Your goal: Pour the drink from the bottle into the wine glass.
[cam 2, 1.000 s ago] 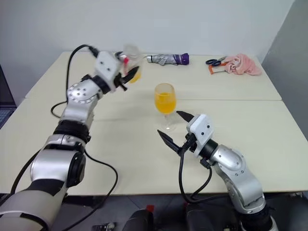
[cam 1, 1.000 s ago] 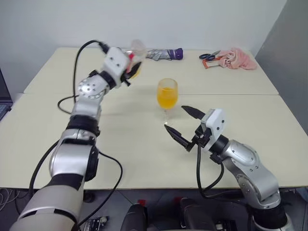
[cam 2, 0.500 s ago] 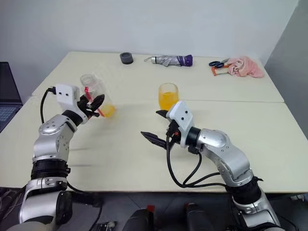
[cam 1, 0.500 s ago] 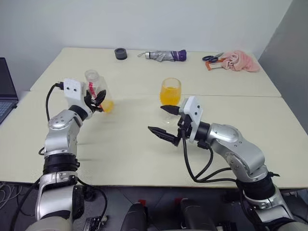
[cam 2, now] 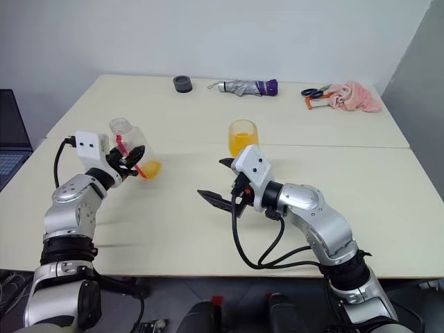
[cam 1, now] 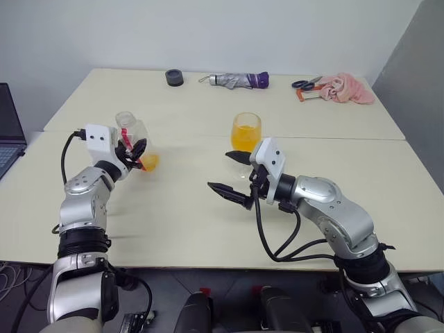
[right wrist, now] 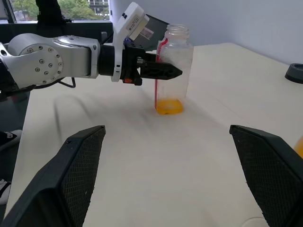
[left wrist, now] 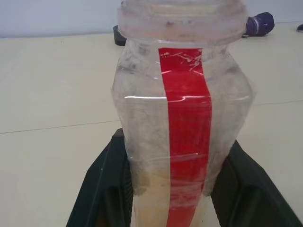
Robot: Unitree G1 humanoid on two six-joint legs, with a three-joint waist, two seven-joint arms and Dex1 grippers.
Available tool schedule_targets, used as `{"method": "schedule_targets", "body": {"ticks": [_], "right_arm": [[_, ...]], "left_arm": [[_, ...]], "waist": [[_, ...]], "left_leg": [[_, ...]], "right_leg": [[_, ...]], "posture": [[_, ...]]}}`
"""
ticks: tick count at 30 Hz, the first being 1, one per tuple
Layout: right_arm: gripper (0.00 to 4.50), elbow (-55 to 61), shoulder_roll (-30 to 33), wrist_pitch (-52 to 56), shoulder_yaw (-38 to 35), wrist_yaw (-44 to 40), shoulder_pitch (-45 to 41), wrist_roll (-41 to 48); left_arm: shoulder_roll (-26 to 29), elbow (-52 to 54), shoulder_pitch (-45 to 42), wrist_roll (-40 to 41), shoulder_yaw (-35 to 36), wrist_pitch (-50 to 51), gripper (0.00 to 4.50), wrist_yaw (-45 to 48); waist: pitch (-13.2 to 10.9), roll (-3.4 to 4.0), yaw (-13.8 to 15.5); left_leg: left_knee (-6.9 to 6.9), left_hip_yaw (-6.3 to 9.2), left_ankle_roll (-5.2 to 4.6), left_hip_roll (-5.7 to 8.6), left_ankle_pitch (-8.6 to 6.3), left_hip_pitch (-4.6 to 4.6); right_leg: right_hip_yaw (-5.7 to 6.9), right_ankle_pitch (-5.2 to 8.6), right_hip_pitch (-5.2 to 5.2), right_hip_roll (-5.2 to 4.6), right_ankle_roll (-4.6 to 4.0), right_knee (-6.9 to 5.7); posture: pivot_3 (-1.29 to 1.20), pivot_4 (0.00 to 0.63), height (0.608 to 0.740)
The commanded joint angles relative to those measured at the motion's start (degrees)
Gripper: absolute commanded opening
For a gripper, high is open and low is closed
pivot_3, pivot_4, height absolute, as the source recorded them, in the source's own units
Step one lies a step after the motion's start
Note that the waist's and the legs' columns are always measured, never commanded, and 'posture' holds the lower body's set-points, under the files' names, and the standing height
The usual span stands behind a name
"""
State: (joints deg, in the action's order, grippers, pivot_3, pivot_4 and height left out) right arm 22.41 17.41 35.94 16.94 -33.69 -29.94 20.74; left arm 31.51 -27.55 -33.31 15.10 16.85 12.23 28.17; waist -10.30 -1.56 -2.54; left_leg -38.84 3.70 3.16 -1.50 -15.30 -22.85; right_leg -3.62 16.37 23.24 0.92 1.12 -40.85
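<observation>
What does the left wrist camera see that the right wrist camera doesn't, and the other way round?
The left wrist view adds a close look at the bottle with its red stripe, and the purple end of an umbrella far behind it. The right wrist view adds the whole bottle held upright over the table, a little orange drink in its bottom, the left gripper at it, and the right gripper, wide open. Both share the uncapped bottle, the pale table and a black round thing far off.

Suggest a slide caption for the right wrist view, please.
Left hand holding the upright, nearly empty bottle over the table.
</observation>
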Motion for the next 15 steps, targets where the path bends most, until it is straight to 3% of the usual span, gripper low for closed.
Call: {"method": "schedule_targets", "body": {"ticks": [1,5,15], "right_arm": [[4.50,1.90,-0.28,0.02,-0.37,-0.08,-0.98,-0.08],[4.50,2.05,-0.34,0.18,-0.45,-0.03,-0.90,-0.07],[4.50,4.43,3.01,-5.51,-0.84,-2.78,5.27,-1.95]], "left_arm": [[0.50,1.06,-0.46,0.36,0.39,-1.11,3.33,0.41],[0.08,1.69,-0.10,0.35,0.10,-1.34,4.47,0.50],[-0.41,10.73,7.36,1.16,0.40,-2.83,4.47,0.45]], "waist": [[0.00,0.00,0.00],[0.00,0.00,-0.01],[0.00,0.00,0.06]], "left_leg": [[0.00,0.00,0.00,0.00,0.00,0.00],[0.01,0.00,0.00,0.00,0.00,-0.01],[0.05,0.01,0.00,-0.04,0.00,-0.02]], "right_leg": [[0.00,0.00,0.00,0.00,0.00,0.00],[0.00,0.00,0.00,0.00,0.00,0.01],[-0.01,0.00,0.00,-0.01,0.00,0.07]], "posture": [[0.00,0.150,0.740],[0.00,0.150,0.740],[0.00,0.150,0.740]]}}
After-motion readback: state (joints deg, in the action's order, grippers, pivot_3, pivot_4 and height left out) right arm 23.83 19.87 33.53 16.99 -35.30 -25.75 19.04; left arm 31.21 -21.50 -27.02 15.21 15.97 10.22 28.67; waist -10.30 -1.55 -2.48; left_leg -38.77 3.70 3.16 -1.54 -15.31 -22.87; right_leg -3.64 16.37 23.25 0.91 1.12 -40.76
